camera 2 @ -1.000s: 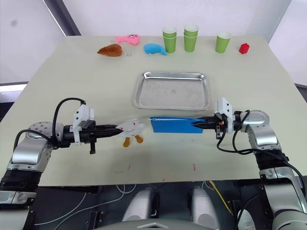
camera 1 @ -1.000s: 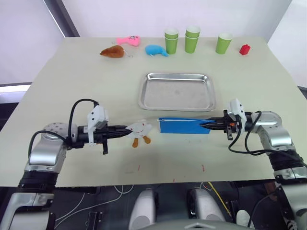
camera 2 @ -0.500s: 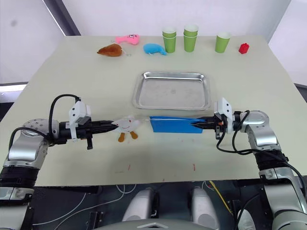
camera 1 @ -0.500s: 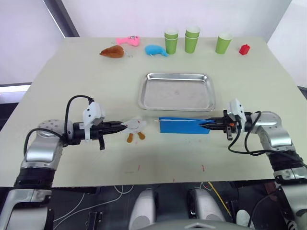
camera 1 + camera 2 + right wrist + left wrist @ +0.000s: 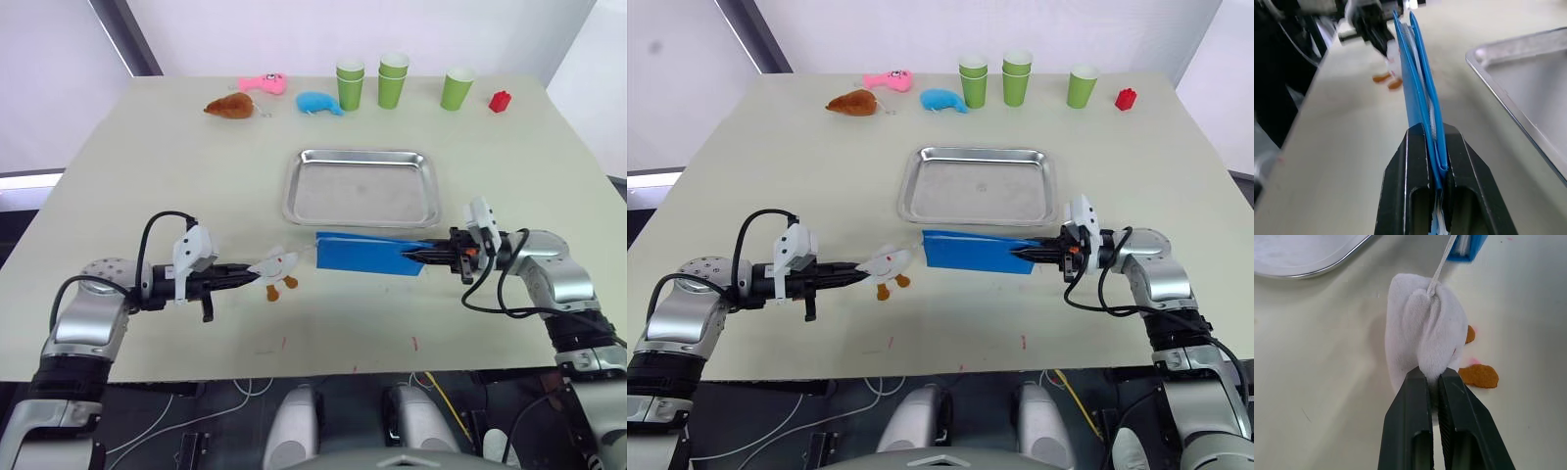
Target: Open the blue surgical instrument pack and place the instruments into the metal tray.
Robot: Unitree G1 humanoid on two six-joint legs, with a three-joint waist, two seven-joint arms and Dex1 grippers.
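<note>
- The right gripper (image 5: 1436, 147) is clamping its two black fingers (image 5: 1410, 181) tight on the near end of the blue surgical instrument pack (image 5: 364, 253), with the pack's edge squeezed between them and no gap showing.
- The left gripper (image 5: 1432, 377) is pinching the white plush toy (image 5: 273, 266), a little bird with orange feet, its fingers (image 5: 1409, 421) nearly together on the soft body.
- A thin white cord (image 5: 1442, 263) is running from the toy to the pack's far corner, so the toy is probably serving as the zipper pull.
- The pack is being held on edge and closed just above the table (image 5: 147, 176), at 6 o'clock of the metal tray (image 5: 361, 186) and just beside its near rim; the instruments are not yet visible.
- Cups, small toys and a red block are sitting along the table's far edge, well apart from the work.
- Risk: the plush is soft, so it may be slipping out of the left pinch as the cord tightens, leaving the zip shut.
- Risk: the right grip is covering only the pack's end, so a hard pull could be twisting it free, or spilling the tools short of the tray.
- Against half a second ago, the pack is sitting higher and nearer the tray rim, and the left gripper with the toy is lower and slightly further right.
</note>
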